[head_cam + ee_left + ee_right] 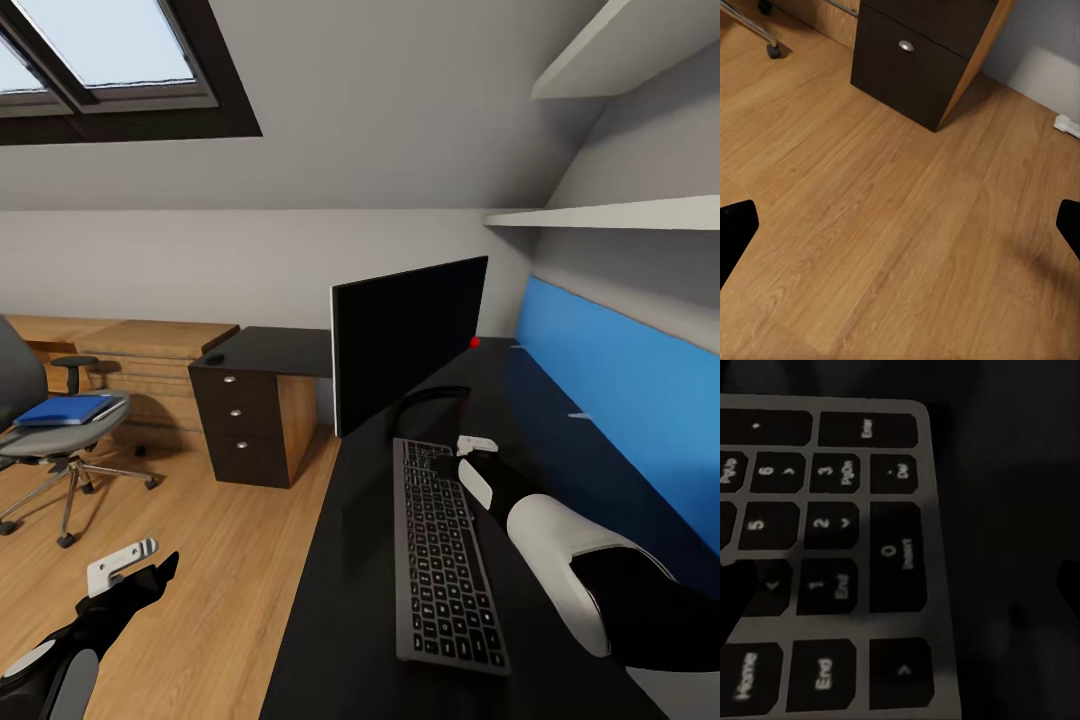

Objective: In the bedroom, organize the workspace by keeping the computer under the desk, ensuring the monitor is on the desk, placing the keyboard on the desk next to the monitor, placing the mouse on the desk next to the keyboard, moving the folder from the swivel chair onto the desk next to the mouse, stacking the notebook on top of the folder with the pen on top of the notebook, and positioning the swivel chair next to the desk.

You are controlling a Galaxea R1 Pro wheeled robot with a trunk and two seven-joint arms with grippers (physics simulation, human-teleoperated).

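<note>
On the desk (330, 560), right gripper (462, 458) hovers at the keyboard (445, 555)'s one-o'clock corner, fingers apart; set it parallel beside the monitor (408, 340). Left gripper (130, 570) hangs with fingers apart.

Glossy black-and-white arms, black-fingered right hand (447, 462) and left hand (160, 570), small white wrist brackets.

Head cam high, facing along the desk (330, 560). Right wrist cam very close over keyboard (445, 560) numpad corner (shared with head). Left wrist cam looks down at floor (892, 247), drawer unit (919, 64).
</note>
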